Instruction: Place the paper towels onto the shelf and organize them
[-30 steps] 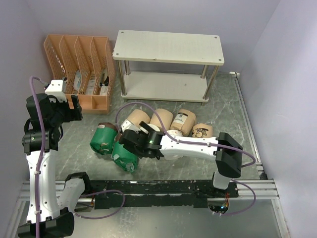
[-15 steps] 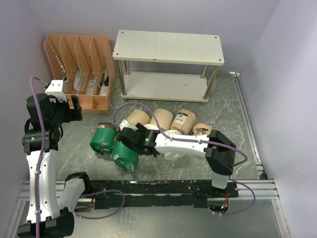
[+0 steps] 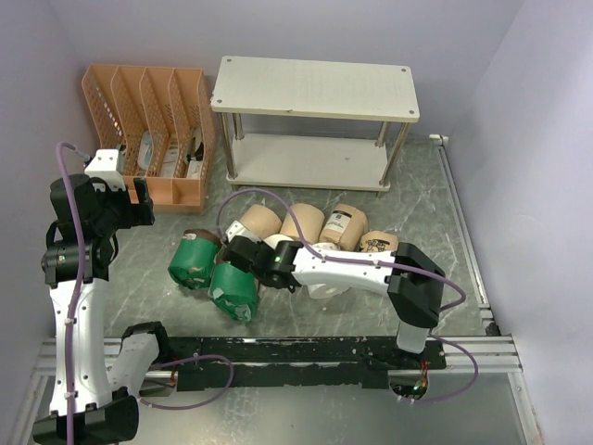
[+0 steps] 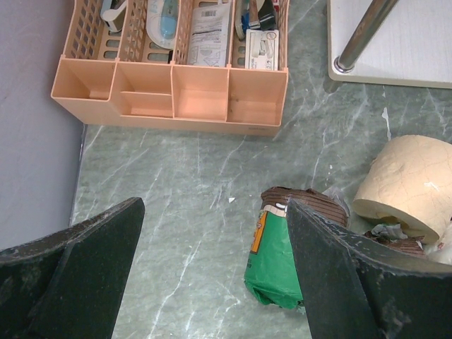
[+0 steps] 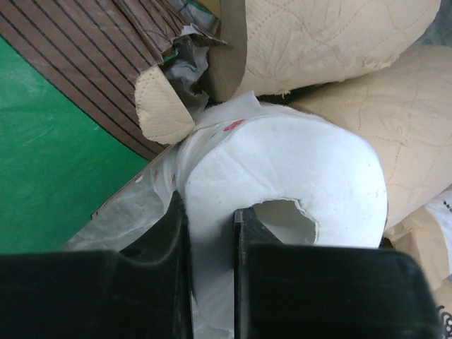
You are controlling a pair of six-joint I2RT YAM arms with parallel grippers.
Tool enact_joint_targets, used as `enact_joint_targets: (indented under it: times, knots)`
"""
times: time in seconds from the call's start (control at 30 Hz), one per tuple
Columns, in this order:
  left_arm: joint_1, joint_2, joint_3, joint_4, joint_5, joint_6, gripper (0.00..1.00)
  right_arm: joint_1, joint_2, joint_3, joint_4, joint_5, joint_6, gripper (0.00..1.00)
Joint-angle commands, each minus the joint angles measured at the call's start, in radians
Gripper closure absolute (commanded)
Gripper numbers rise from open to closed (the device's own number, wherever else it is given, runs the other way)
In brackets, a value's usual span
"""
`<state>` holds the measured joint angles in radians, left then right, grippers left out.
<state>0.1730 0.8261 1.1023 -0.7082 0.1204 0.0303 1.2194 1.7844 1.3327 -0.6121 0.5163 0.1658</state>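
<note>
The paper towels lie in a pile on the table in front of the shelf (image 3: 315,88). Two green-wrapped rolls (image 3: 193,260) are at the left, bare tan rolls (image 3: 302,221) behind, and printed tan-wrapped rolls (image 3: 343,225) at the right. My right gripper (image 5: 210,212) is shut on the wall of a bare white roll (image 5: 282,169), one finger inside its core hole and the other outside. In the top view the right gripper (image 3: 250,252) sits among the rolls beside the green ones. My left gripper (image 4: 215,205) hangs open above the table, left of a green roll (image 4: 279,261).
An orange slotted organizer (image 3: 148,130) with small items stands left of the shelf, close behind the left arm. A second white roll (image 3: 326,269) lies under the right forearm. Torn clear wrap lies between the green and white rolls. A black rail runs along the near edge.
My right gripper has pushed left into the pile and closed its fingers on the white roll's wall. The left arm has not moved.
</note>
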Motion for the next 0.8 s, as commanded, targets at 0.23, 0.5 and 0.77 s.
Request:
enact_joint_targets:
  times: [0.23,0.5,0.77]
  knots:
    - [0.014,0.001,0.023,0.003,0.023,0.006,0.06,0.01,-0.13,0.235,-0.257,0.086,0.026,1.0]
    - [0.022,0.003,0.027,0.001,0.031,0.005,0.06,-0.056,-0.077,0.455,-0.306,0.136,-0.102,1.0]
    - [0.029,0.021,0.03,-0.003,0.104,0.02,0.06,-0.276,0.021,0.597,-0.126,-0.019,-0.259,1.0]
